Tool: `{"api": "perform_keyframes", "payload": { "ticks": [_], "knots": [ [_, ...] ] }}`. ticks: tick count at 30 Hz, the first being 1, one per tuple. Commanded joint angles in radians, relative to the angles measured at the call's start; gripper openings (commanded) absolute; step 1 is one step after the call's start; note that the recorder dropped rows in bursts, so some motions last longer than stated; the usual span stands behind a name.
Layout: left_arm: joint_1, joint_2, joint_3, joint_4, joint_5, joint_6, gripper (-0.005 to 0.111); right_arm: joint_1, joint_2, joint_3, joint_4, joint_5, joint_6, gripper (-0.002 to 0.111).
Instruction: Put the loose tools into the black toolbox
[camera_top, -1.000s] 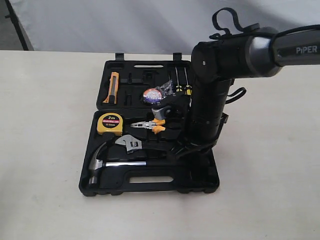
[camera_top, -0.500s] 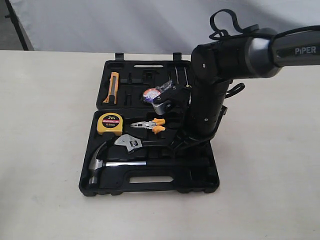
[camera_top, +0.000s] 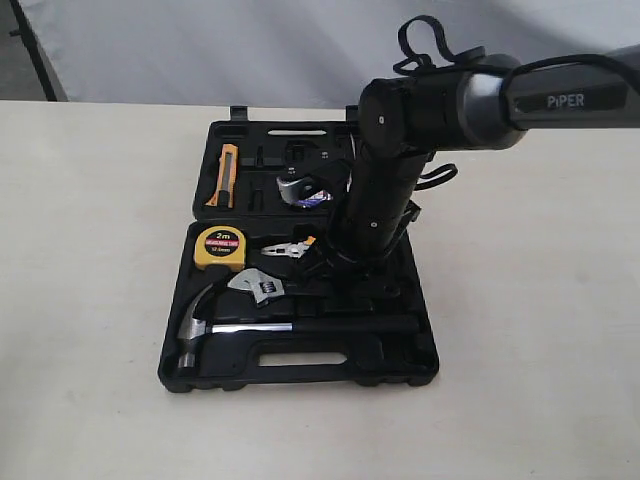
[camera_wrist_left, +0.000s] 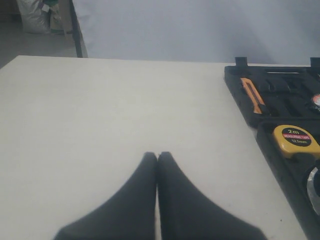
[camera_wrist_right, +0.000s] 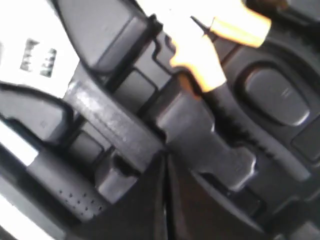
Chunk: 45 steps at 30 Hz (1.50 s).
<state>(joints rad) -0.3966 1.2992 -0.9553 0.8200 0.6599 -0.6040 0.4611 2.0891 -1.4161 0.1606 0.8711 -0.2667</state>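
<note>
Item: large black moulded plastic toolbox (camera_top: 300, 372), open flat; near half holds claw hammer with steel shaft and black handle (camera_top: 205, 326) and black adjustable wrench with silver jaw (camera_top: 260, 287); far half holds plastic-wrapped tape roll (camera_top: 306, 192). Right gripper (camera_wrist_right: 165, 156): pinched closed, empty, low over the recesses; its arm has swung leftward across the case; tools unmoved. Left gripper (camera_wrist_left: 158, 155): closed, empty, over pale table (camera_wrist_left: 100, 110). Assessment: stowing looks complete.
</note>
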Motion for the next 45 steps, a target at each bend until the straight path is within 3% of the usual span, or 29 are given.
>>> {"api": "perform_keyframes", "payload": {
  "ticks": [1, 8, 13, 20, 25, 37, 42, 45],
  "knots": [
    [0.003, -0.008, 0.009, -0.014, -0.017, -0.010, 0.001, 0.000, 0.030, 0.010, -0.009, 0.007, 0.001, 0.000],
    [0.003, -0.008, 0.009, -0.014, -0.017, -0.010, 0.001, -0.012, -0.157, 0.010, -0.005, 0.023, 0.018, 0.000],
    [0.003, -0.008, 0.009, -0.014, -0.017, -0.010, 0.001, -0.139, -0.267, 0.118, 0.032, 0.082, 0.089, 0.000],
    [0.003, -0.008, 0.009, -0.014, -0.017, -0.010, 0.001, -0.557, -0.557, 0.531, 0.060, 0.040, 0.124, 0.000],
    [0.003, -0.008, 0.009, -0.014, -0.017, -0.010, 0.001, -0.695, -0.761, 0.639, 0.060, 0.021, 0.139, 0.000],
    [0.003, -0.008, 0.009, -0.014, -0.017, -0.010, 0.001, -0.677, -1.375, 0.897, 0.043, -0.252, 0.111, 0.000],
    [0.003, -0.008, 0.009, -0.014, -0.017, -0.010, 0.001, -0.677, -1.555, 1.045, 0.041, -0.457, 0.111, 0.000],
    [0.003, -0.008, 0.009, -0.014, -0.017, -0.010, 0.001, -0.677, -1.639, 1.092, 0.044, -0.480, 0.114, 0.000]
  ]
}}
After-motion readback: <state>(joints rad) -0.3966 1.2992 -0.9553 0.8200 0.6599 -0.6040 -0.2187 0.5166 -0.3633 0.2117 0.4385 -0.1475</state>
